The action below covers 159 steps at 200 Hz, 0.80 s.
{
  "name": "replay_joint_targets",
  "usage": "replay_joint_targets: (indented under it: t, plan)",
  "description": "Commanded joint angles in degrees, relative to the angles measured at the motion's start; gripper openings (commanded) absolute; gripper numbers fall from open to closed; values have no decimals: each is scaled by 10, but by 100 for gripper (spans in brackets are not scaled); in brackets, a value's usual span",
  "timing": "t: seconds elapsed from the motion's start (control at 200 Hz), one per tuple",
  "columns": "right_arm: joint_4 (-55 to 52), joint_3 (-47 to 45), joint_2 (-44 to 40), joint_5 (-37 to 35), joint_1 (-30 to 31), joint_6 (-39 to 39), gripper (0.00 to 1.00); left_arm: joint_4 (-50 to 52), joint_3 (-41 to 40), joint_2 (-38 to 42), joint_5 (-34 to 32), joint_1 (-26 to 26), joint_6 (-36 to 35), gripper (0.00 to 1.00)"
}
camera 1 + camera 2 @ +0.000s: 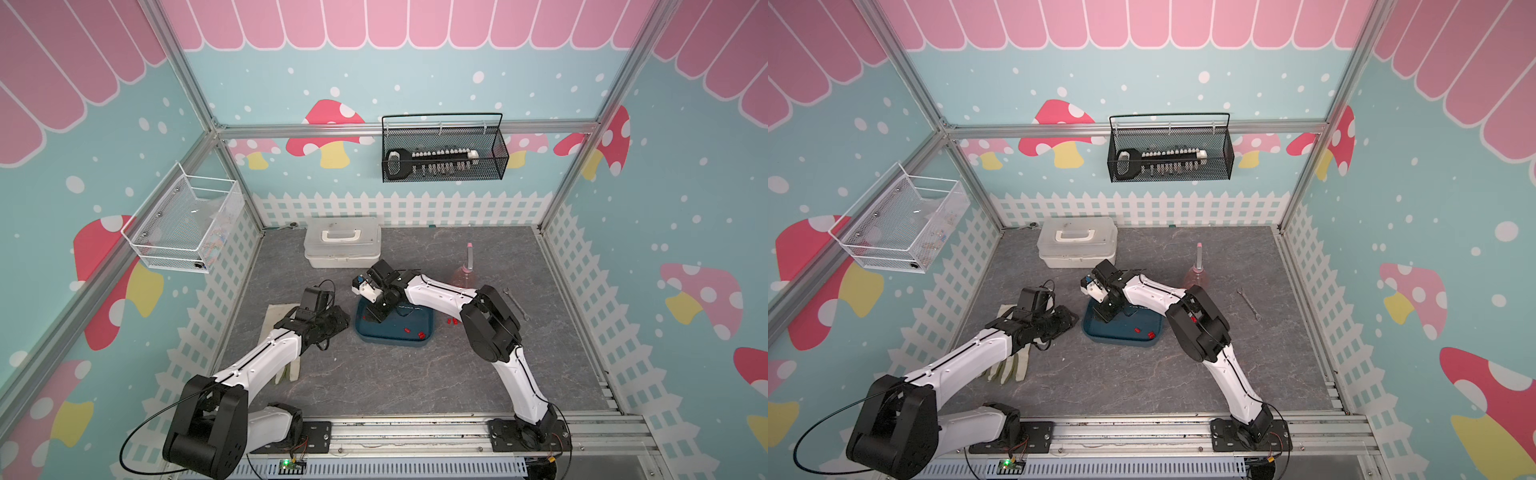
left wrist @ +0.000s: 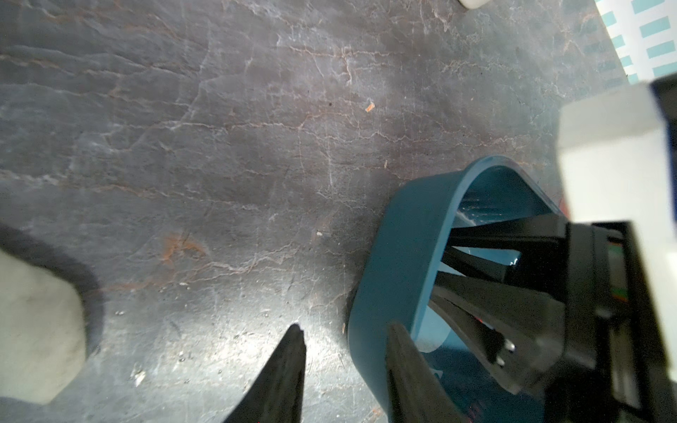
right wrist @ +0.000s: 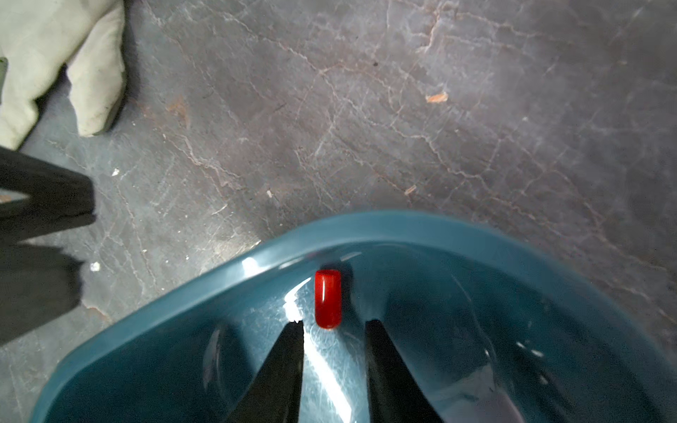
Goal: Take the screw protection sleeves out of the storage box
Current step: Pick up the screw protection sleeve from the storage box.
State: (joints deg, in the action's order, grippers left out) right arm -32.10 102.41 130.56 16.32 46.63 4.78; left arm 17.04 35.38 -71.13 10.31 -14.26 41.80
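One red screw protection sleeve [image 3: 327,298] lies on the floor of the storage box [image 3: 403,227] against its wall, just ahead of the right gripper [image 3: 335,329], whose jaws stand narrowly apart and empty. The left gripper [image 2: 345,327], also parted and empty, hovers beside the box's outer wall.

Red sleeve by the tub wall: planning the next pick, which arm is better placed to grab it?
Right, probably. The right fingers stand apart inside the tub, the red sleeve just ahead. The left fingers are outside the tub.
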Motion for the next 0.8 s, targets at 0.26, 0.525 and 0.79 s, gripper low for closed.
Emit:
replay_joint_targets:
  t: [0.26, 0.525, 0.79]
  plan:
    - [17, 17, 34, -8, 9, 4, 33, -4, -6, 8, -1, -2, -2, 40]
    - [21, 20, 46, -9, 10, 4, 20, -3, -5, 7, -2, -2, -2, 40]
    - [12, 17, 6, -5, 10, 7, 12, -3, -3, 4, -2, -3, -2, 40]
